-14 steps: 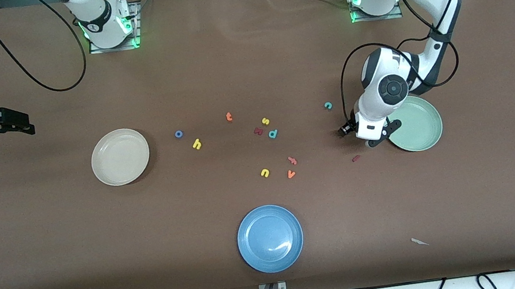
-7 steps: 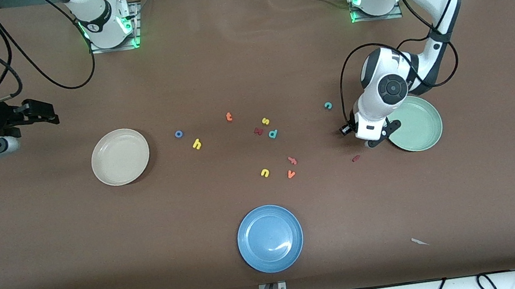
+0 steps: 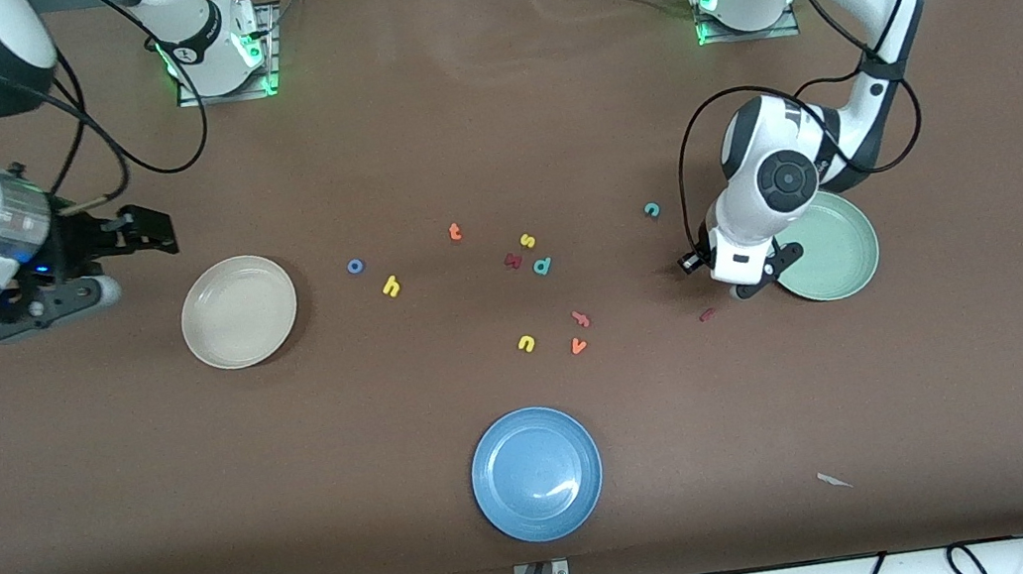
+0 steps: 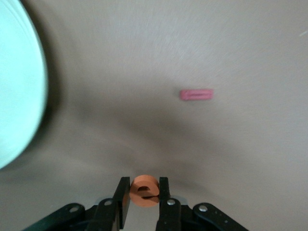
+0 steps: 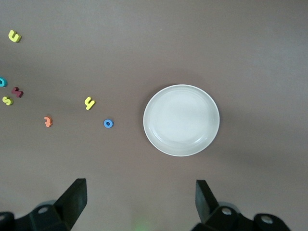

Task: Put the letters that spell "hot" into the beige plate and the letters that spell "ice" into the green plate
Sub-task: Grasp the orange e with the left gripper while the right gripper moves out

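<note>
The left gripper has its fingers closed on the orange e, pinched between the two pads just above the brown table, right beside the rim of the green plate. So the step in hand looks like the first of the "ice" letters: it is caught but not yet carried. The next move, I'd judge, is a short lift and a small swing over the rim toward the plate's middle before letting go; the plate is so close that little travel is needed, but the letter must clear the raised edge.

The dark red i lies flat on the table just nearer the front camera than that gripper, well clear of anything. The teal c sits farther from the camera, toward the table's middle, alone with open room around it.

The right gripper hangs with its fingers spread wide and empty beside the beige plate, at the right arm's end of the table. That plate holds nothing yet. The blue o and yellow h lie close together just past it toward the middle; the orange t is a bit farther along, apart from the crowded cluster of spare letters, so all three look easy to reach.
</note>
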`<act>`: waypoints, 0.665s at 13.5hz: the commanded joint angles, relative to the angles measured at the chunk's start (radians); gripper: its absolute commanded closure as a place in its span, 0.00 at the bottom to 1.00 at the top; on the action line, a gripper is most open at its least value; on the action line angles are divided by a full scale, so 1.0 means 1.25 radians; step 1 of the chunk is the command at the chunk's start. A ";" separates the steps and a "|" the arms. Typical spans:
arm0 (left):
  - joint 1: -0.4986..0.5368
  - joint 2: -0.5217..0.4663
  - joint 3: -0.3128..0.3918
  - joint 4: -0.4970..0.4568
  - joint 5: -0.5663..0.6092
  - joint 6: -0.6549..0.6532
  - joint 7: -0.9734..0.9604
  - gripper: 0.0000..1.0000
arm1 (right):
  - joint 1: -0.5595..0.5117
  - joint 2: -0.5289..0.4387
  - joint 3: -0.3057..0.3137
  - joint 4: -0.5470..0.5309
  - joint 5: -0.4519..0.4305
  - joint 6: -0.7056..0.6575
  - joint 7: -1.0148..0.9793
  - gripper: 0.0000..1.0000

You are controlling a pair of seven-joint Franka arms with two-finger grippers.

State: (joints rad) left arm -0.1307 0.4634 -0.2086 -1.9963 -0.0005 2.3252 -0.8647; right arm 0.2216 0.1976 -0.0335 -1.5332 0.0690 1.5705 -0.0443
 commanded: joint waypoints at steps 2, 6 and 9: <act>0.042 -0.012 0.002 0.220 -0.023 -0.322 0.101 0.98 | -0.005 -0.018 0.037 -0.117 -0.023 0.119 0.012 0.00; 0.137 -0.017 0.004 0.248 -0.019 -0.438 0.329 0.98 | -0.007 -0.019 0.045 -0.219 -0.025 0.252 0.012 0.00; 0.205 0.013 0.005 0.225 -0.011 -0.429 0.478 0.97 | -0.008 -0.017 0.046 -0.274 -0.025 0.315 0.012 0.00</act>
State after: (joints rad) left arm 0.0868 0.4462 -0.1974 -1.7038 -0.0005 1.7906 -0.3810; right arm 0.2217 0.2037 0.0111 -1.8118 0.0562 1.9123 -0.0413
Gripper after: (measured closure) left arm 0.722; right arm 0.000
